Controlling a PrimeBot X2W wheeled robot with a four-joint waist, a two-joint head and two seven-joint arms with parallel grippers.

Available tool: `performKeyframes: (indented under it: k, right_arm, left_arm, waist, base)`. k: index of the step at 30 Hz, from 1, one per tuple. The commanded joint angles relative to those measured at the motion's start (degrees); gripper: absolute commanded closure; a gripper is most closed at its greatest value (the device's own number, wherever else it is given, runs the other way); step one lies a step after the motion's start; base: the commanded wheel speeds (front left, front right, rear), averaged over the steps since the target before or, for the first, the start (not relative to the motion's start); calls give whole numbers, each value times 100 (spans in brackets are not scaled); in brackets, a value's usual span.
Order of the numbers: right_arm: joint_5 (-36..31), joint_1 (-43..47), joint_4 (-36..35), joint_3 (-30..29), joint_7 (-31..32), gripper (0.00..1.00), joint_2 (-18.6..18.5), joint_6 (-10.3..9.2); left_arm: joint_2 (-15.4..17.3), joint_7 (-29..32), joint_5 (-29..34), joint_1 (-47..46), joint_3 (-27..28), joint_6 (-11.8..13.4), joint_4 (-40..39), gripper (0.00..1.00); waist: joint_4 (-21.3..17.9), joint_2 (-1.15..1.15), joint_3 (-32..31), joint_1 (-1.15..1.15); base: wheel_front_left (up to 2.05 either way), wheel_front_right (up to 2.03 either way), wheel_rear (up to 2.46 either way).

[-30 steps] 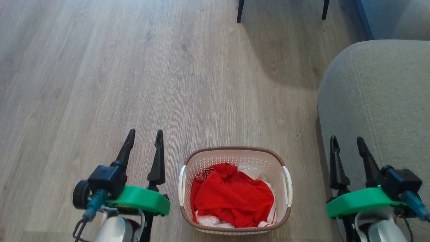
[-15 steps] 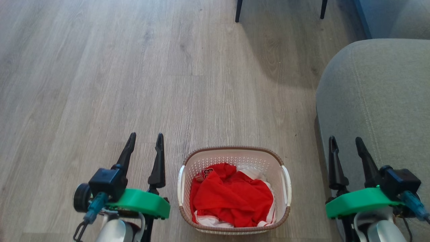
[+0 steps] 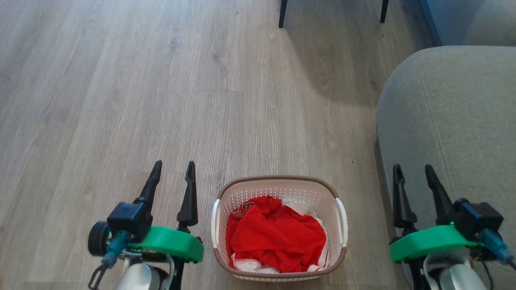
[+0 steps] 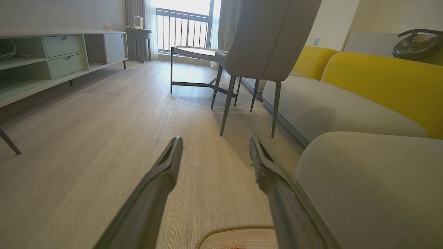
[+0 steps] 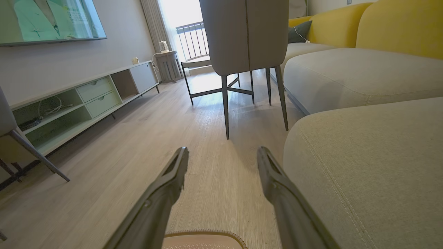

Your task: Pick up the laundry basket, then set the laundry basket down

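"Where was the laundry basket (image 3: 282, 188)?"

"On the wood floor (image 3: 121, 100), between the two hands and touching neither. Red clothes (image 3: 278, 237) were heaped inside and hid its bottom."

"And the hands?"

"The left hand (image 3: 174, 164) and the right hand (image 3: 412, 166) both stood open, gripping nothing. The right was close beside a grey sofa (image 3: 451, 112). From each wrist camera a sliver of the basket's rim peeked in, the rest cut off."

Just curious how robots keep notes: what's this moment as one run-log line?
phase: pre-grasp | cream perforated plastic laundry basket: on wood floor, untouched | left end effector: open | right end effector: open
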Motion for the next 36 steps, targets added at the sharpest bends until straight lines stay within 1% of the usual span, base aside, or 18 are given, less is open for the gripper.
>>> performKeyframes:
  k: [1,5,6,9,36]
  right_arm:
    - [-42,-181,-193,137,-69,0,-32,41]
    - [-44,-181,-200,151,-69,0,-32,41]
    - [2,0,14,18,2,100,2,0]
    - [24,49,263,43,14,100,10,0]
    - [1690,-127,448,-56,352,100,-87,9]
  left_arm:
    - [-19,-30,19,-218,172,30,-192,0]
    - [-19,-30,-8,-212,158,26,-164,0]
    - [2,0,-15,3,-5,-2,31,100]
    - [3,2,-39,85,-9,-6,271,100]
    - [103,334,-1775,-42,326,-209,430,100]
  waist:
    - [-3,0,4,0]
    - [-6,0,7,0]
    - [-6,0,7,0]
    - [-9,0,8,0]
    - [-130,0,-18,0]
  base:
    - [0,0,0]
    - [0,0,0]
    - [0,0,0]
    - [0,0,0]
    - [0,0,0]
